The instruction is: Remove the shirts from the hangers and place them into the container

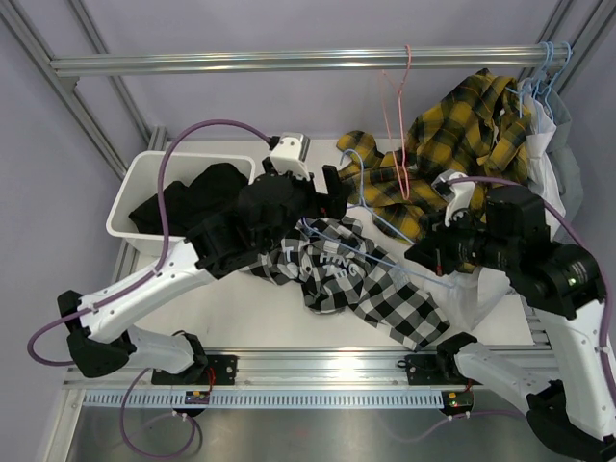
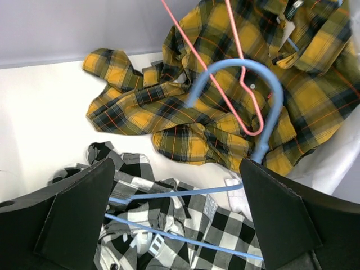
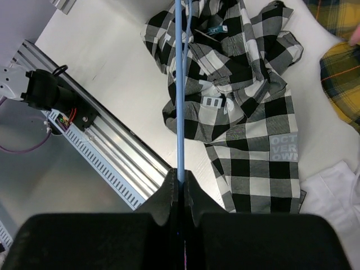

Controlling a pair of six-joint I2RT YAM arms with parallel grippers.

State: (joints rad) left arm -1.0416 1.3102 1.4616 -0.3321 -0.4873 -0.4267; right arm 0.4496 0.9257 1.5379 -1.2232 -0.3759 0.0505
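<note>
The white container at the left holds a black shirt. A black-and-white checked shirt lies crumpled mid-table with a light blue hanger held above it. My right gripper is shut on that hanger's wire, pinched at the tips. My left gripper stands open above the checked shirt; the hanger's two wires run between its fingers and the hook curves beyond them. The yellow plaid shirt lies behind.
A pink hanger dangles from the metal rail over the plaid shirt. More light blue hangers hang at the rail's right end above a white shirt. Aluminium rails border the table's near edge.
</note>
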